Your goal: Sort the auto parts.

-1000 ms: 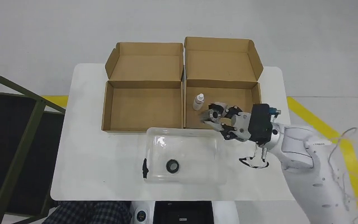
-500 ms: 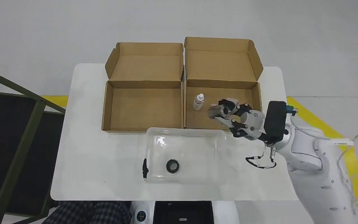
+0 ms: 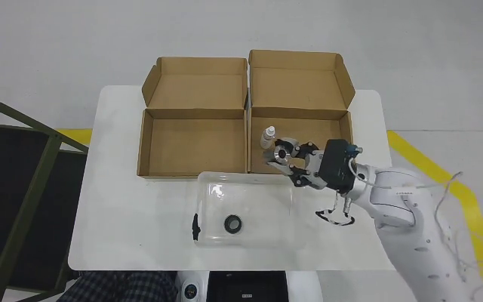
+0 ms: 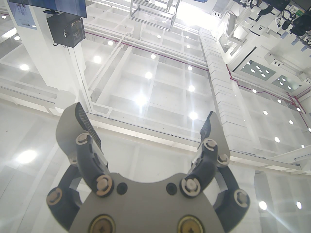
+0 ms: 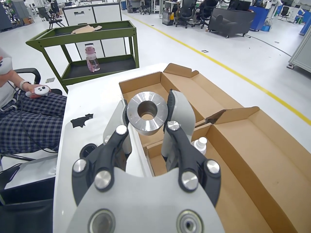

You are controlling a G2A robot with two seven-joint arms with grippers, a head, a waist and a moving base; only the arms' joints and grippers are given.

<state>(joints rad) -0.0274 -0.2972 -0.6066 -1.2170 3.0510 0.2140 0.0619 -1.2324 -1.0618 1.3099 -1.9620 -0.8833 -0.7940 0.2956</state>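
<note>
Metal ring (image 5: 147, 126): clamped between the two fingers of the right gripper (image 3: 285, 155), flat face and centre hole turned back toward the wrist. It is off the floor of the right cardboard box (image 3: 332, 130), over the box's corner nearest the tub.

Small white bottle (image 3: 267, 137): upright in the same box, just beside the gripper's fingertips, apart from the ring.

Left cardboard box (image 3: 192, 143): open, beyond the fingertips, on the far side of the shared wall.

Clear plastic tub (image 3: 249, 183): on the table (image 3: 121, 189) just beside the gripper, against the front of the boxes. A black ring (image 3: 233, 223) lies inside it. A black scrap (image 3: 195, 226) sits at its far end wall; inside or outside, cannot tell.

A black cable loop hangs from the wrist under the right forearm, behind the gripper.

Left gripper (image 4: 144, 112): fingers spread wide, nothing between them, pointing up at the ceiling.
</note>
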